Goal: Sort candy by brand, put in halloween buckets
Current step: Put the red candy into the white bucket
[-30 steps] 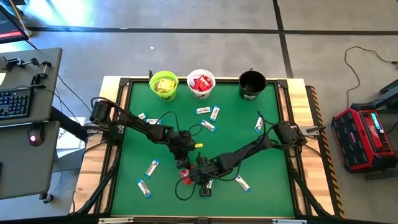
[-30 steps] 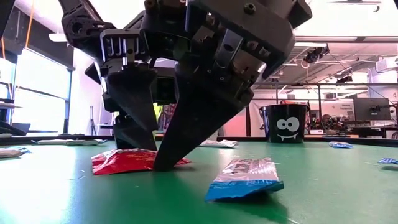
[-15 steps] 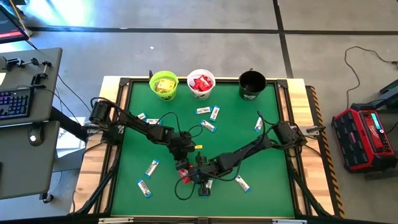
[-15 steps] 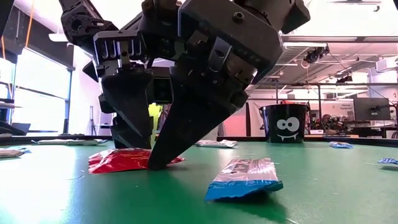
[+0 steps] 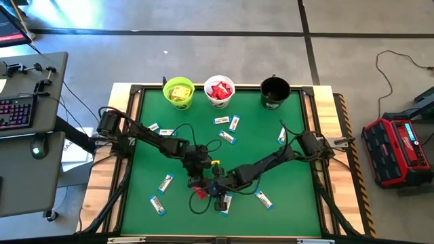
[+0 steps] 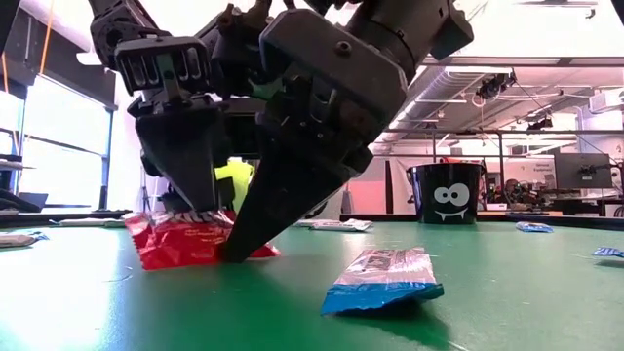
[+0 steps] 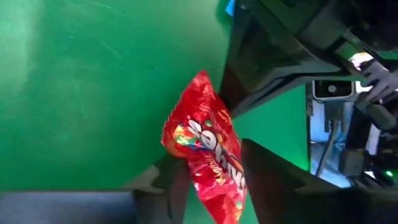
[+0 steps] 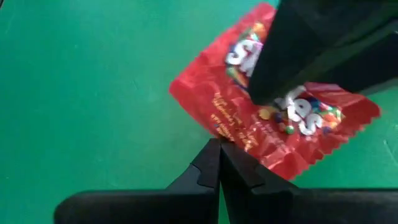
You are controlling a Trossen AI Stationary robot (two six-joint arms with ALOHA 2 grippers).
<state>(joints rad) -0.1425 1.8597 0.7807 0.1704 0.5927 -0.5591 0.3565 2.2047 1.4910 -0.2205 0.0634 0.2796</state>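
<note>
mid-sort on the green counter [image 5: 271, 169]: the left gripper [image 7: 208, 180] closes on a red skittles packet [image 7: 208, 146] while the right gripper [image 8: 219, 163], closed and empty, props it; yellow fills the lime bucket [image 5: 178, 93], red the white bucket [image 5: 219, 91], blue-and-white bars [image 5: 226, 137] remain scattered, the black bucket [image 5: 274, 91] looks empty.

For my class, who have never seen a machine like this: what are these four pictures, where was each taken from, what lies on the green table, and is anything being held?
It is a robot with two dark arms, each ending in a two-finger gripper. One camera looks straight down, one sits at table height, and one rides on each wrist. At the back stand a lime green bucket, a white bucket and a black bucket. Blue-and-white bars lie scattered on the table. The left gripper has its fingers on either side of a red packet, one end of it lifted. The right gripper, shut, presses its tip against that packet's edge.
</note>
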